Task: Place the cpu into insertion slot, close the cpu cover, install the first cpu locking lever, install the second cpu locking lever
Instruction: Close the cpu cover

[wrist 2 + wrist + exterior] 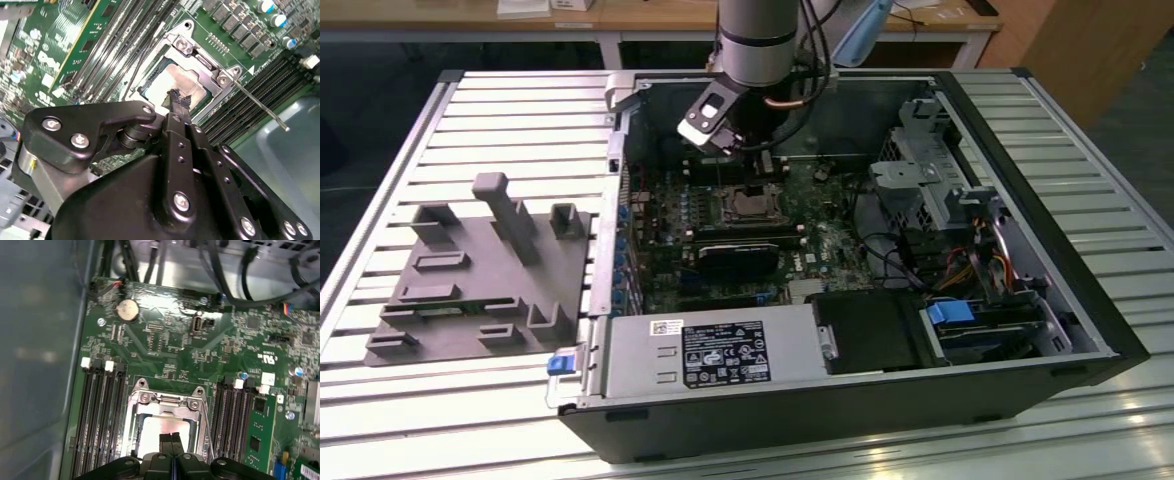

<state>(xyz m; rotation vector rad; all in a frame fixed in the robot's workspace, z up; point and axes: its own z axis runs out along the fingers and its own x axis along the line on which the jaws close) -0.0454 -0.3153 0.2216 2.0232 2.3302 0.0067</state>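
Claw: fingers are pressing together on nothing, claw [177,97] hovering just over the cpu [172,80].
Cpu: sitting inside the slot [185,34], silver top glaring in both wrist views.
Cover: the cover [210,82] seems to be lying down around the cpu, the fingers hiding part.
Lever: a thin lever [260,107] is sticking out over the black slots.
Case: the open case [1067,300] is holding the board [821,250].
Writing: a sticker [727,355] is sitting on the power box.

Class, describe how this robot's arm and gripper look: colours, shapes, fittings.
The silver-grey, dark-banded cylindrical arm has cables alongside. The matte black gripper has angular linked plates, silver screw heads and two narrow fingers.
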